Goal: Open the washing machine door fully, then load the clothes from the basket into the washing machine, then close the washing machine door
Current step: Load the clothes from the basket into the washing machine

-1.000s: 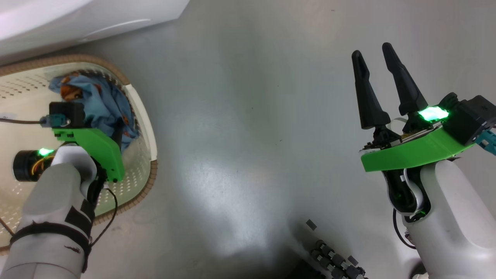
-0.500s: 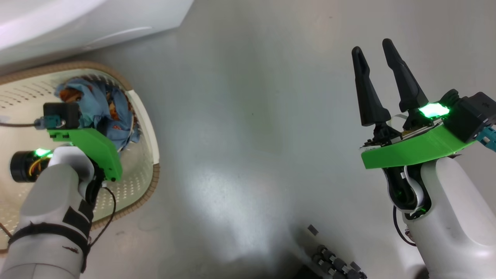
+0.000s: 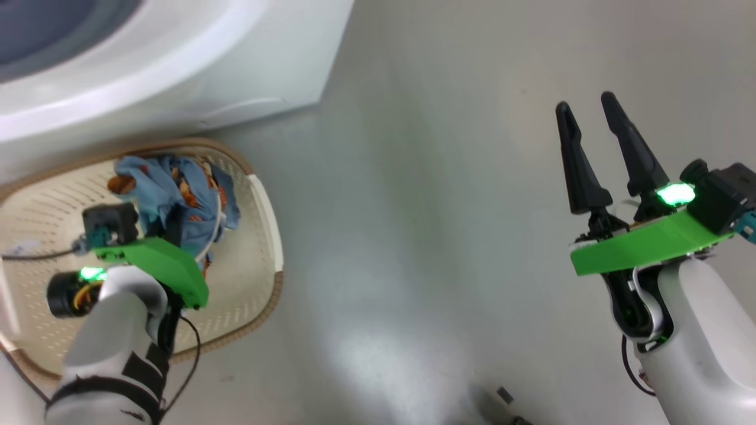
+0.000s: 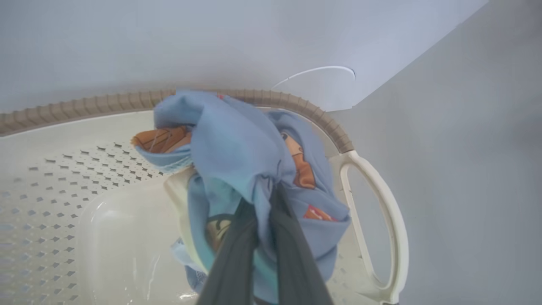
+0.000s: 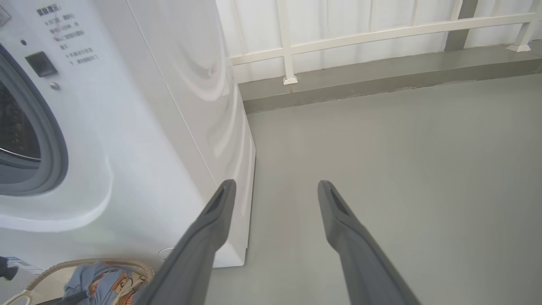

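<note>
Pinching clothes [image 4: 237, 144] in basket [image 4: 84, 103], left fingers [image 4: 235, 254] closed tight for transfer to washing machine [image 3: 177, 88]; right fingers [image 3: 576, 165] spread wide, empty, held clear over floor [image 3: 413, 206].

clothes [image 4: 237, 148]: light blue, orange-brown cartoon print | basket [image 3: 47, 195]: cream, perforated, brown woven-look rim | washing machine [image 5: 169, 106]: white, grey-blue gasket [image 5: 59, 161] | floor [image 3: 413, 177]: plain grey | railing [image 5: 381, 31]: white | right gripper [image 3: 586, 101]: black
</note>
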